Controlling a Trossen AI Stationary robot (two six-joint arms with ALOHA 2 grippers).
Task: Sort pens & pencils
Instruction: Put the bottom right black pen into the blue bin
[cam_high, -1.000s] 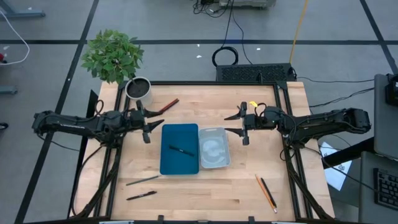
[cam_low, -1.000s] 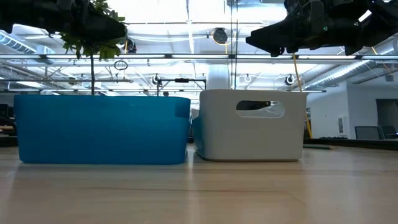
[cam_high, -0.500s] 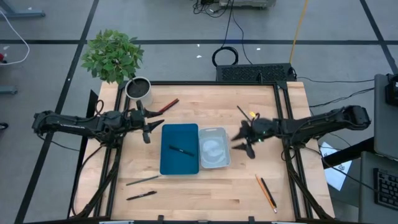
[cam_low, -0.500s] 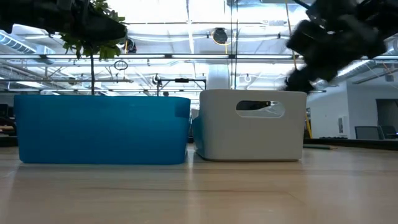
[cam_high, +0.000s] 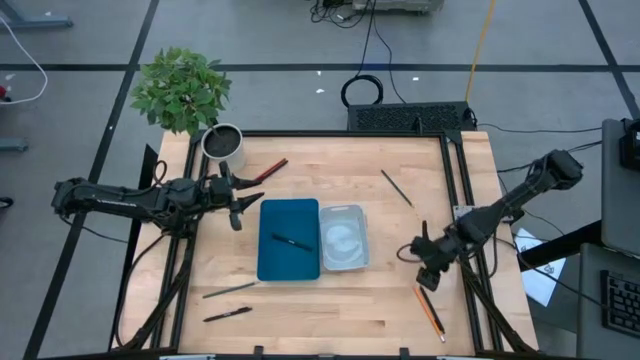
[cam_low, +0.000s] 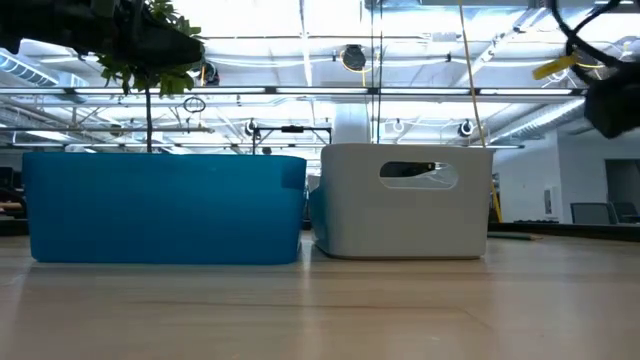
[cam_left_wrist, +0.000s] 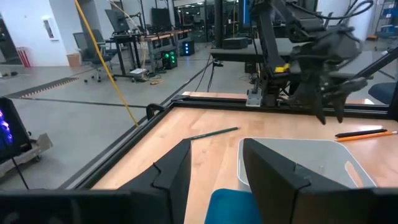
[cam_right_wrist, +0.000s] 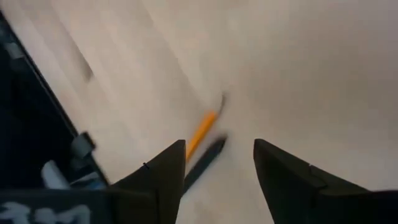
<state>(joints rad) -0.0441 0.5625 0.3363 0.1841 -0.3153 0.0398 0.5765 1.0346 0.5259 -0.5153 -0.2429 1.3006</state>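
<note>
An orange pencil and a dark pen lie side by side on the table near its right near corner. My right gripper hovers open just above their far ends; in the right wrist view the orange pencil and dark pen show between the fingers of my right gripper. One black pen lies in the blue tray. A red pencil, a dark pencil, a grey-green pencil and another black pen lie on the wood. My left gripper waits open, left of the blue tray.
A clear white tray stands against the blue tray's right side. A potted plant stands at the far left corner. A black frame borders the table. Bare wood lies along the near edge.
My right gripper has swung from beside the white tray's far right corner toward the table's near right, tipping down over the orange pencil and dark pen. It stays open. The left arm and all pens and pencils have kept still.
</note>
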